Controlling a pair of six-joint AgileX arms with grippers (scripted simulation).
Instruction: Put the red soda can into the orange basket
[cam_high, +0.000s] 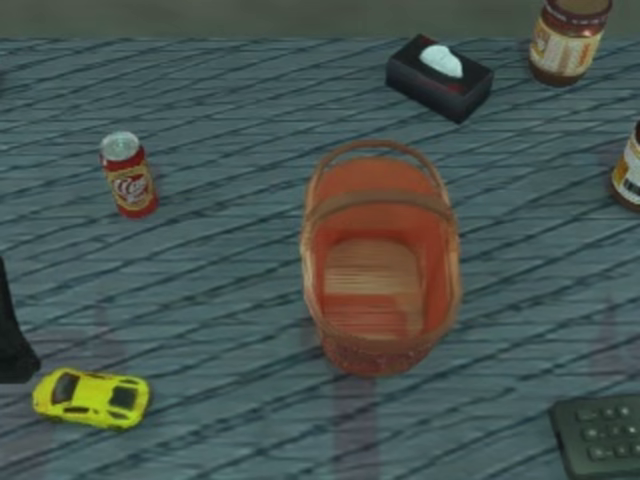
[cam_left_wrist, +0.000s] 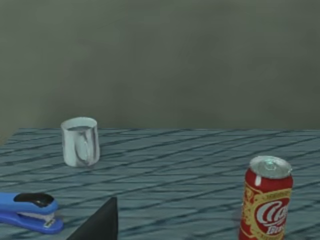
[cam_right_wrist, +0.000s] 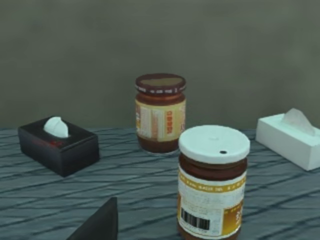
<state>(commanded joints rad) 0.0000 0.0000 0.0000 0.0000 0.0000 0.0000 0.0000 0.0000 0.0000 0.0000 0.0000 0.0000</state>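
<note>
The left gripper is being partly shown in the top view, where the red soda can (cam_high: 128, 174) is standing upright on the desk's (cam_high: 220, 290) left half, well apart from the oval woven orange basket (cam_high: 380, 262) at centre, so the left arm is being judged the nearer. From the left wrist view, the can (cam_left_wrist: 266, 198), a smooth metal cylinder with a silver top, is being seen upright ahead; only a dark edge of the left arm is showing, so its gripper's state cannot be told. Glass jars (cam_right_wrist: 212, 181) are being seen from the right wrist view, and no can.
</note>
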